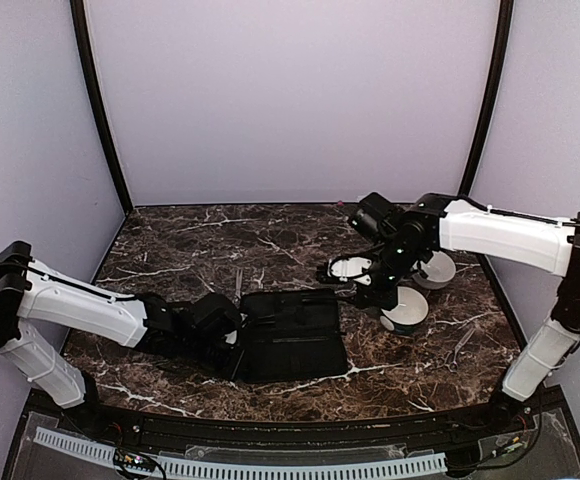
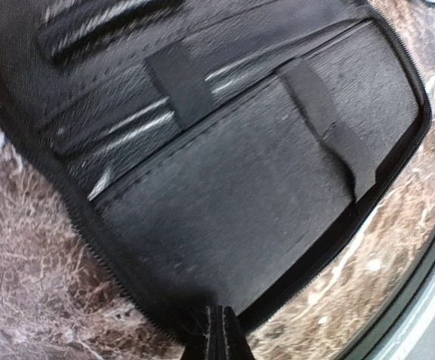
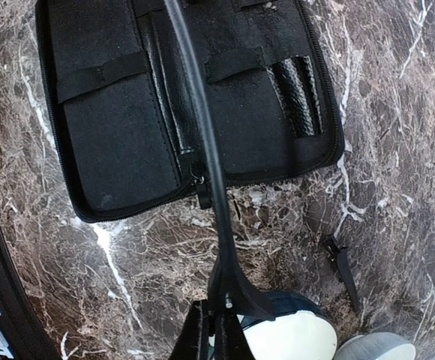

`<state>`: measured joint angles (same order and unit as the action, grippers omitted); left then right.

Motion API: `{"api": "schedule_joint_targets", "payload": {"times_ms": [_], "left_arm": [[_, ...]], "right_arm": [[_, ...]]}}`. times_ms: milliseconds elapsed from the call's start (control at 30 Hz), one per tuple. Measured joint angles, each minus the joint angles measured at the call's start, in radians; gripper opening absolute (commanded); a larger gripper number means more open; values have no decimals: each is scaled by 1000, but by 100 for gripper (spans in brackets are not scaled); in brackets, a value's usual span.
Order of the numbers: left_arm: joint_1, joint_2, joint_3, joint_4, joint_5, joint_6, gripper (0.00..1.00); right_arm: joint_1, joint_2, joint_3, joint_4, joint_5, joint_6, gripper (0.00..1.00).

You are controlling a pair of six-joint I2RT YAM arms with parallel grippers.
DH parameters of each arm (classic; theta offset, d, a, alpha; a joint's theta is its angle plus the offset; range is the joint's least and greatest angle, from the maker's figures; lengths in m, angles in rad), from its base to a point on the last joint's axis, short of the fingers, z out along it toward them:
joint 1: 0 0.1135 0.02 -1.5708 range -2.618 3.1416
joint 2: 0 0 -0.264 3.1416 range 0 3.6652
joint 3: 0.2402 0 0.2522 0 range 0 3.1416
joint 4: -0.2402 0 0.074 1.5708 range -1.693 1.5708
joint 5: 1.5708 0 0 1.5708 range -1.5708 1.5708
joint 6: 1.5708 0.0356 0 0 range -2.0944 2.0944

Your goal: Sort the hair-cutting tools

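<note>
- The table (image 1: 190,250) is showing dark brown marble with white veins.
- The zip case (image 1: 292,335) is showing plain black.
- The bowls (image 1: 436,272) are showing white.
- The slim comb piece (image 3: 202,135) is showing black.

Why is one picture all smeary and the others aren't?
Left wrist view: the black case is smeared and soft. Right wrist view: crisp comb, but the marble table curves at its edge. Top view: sharp, evenly lit.

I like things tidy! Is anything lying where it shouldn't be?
Yes: a small dark clip-like piece lies alone on the marble table, outside the open zip case and the white bowls. The right end effector holds a slim dark comb. Nothing looks spilled or broken.
</note>
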<state>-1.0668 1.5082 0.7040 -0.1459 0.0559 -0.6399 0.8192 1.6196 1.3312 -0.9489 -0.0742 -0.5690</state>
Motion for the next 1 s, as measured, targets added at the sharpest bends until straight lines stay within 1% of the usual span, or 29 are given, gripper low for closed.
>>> {"api": "schedule_joint_targets", "payload": {"times_ms": [100, 300, 667, 1000], "left_arm": [[0, 6, -21, 28, 4, 0, 0], [0, 24, -23, 70, 13, 0, 0], [0, 24, -40, 114, 15, 0, 0], [0, 27, -41, 124, 15, 0, 0]], "right_arm": [[33, 26, 30, -32, 16, 10, 0], [97, 110, 30, -94, 69, 29, 0], [117, 128, 25, -131, 151, 51, 0], [154, 224, 31, -134, 242, 92, 0]]}}
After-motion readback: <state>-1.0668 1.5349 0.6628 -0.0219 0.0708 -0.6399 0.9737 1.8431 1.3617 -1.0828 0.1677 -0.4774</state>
